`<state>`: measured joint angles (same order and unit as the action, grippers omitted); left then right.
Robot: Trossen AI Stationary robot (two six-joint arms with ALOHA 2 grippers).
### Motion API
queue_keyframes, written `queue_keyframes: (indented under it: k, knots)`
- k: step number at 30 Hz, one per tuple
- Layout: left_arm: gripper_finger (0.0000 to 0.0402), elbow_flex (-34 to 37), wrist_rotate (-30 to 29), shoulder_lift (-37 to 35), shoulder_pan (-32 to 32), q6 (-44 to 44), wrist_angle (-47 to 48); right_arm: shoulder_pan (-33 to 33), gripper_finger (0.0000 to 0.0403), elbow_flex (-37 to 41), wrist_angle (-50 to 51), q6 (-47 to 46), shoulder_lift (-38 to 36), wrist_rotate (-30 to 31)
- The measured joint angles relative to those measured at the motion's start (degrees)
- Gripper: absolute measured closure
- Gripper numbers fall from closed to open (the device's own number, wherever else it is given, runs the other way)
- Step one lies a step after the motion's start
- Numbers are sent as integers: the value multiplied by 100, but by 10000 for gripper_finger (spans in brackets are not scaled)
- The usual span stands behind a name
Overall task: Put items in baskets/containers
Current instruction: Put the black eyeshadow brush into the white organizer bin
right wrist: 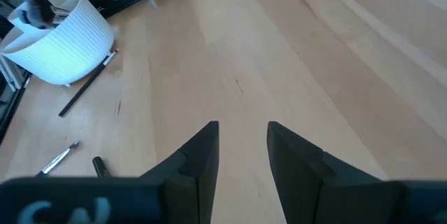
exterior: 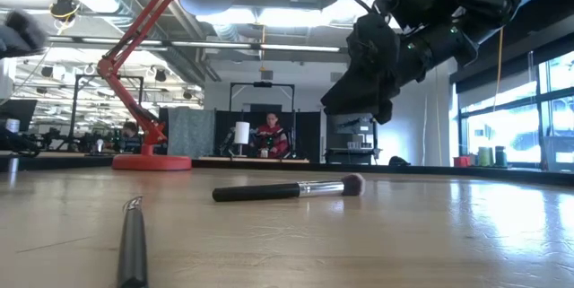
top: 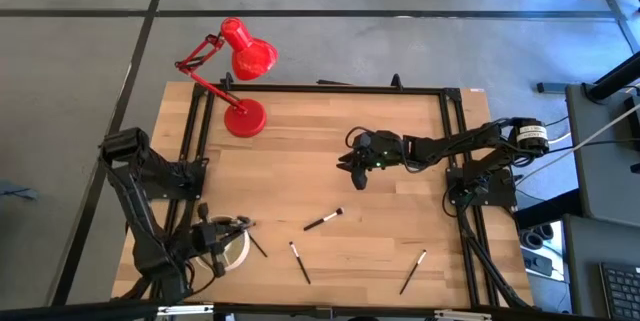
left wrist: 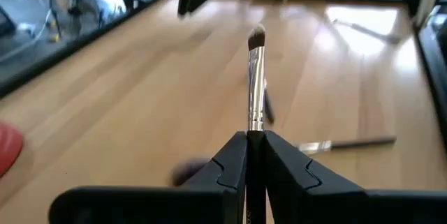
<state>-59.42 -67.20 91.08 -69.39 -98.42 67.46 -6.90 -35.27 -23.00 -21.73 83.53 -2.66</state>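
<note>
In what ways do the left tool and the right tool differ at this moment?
The left tool is shut on a makeup brush; the right tool holds nothing and its fingers stand apart. The left tool is at the near left corner, over the white dish; the right tool hangs above bare wood near the table's middle, clear of the brushes lying there. Both are dark two-finger tools.
</note>
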Motion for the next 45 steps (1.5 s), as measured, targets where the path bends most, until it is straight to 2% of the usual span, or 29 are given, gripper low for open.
queue_keyframes:
  k: [4,8,12,16,20,23,25,28,32,35,41,45]
  knots:
    - [369,0,442,36,-44,-49,27,2,281,0,6,-47,0,-7]
    - [365,0,513,36,-96,-49,5,2,281,0,8,-60,0,-57]
    - [364,0,497,36,-159,44,10,2,281,0,6,-124,0,-59]
    - [371,0,109,36,-161,62,40,20,281,2,-200,-184,0,-71]
    - [371,0,-616,36,-29,62,130,226,281,2,-1350,-95,157,-646]
    - [368,0,-1117,36,178,-33,151,507,281,2,-2902,-64,478,-1272]
    - [368,0,-1369,36,368,-300,151,678,281,-3,-4034,-113,803,-1302]
    - [370,0,-1402,36,741,-978,143,821,281,-155,-5302,62,1456,-1221]
    - [366,0,-1284,36,1125,-1559,104,825,281,-944,-5438,207,2363,-1203]
    - [362,0,-1261,36,1257,-1722,102,769,281,-1775,-5430,-83,2991,-1375]
    - [370,-108,-968,-56,1293,-2037,-285,655,281,-3361,-5457,-674,3755,-2831]
    - [369,-250,-1153,-68,1200,-2038,-316,629,281,-3923,-5465,-831,4018,-3279]
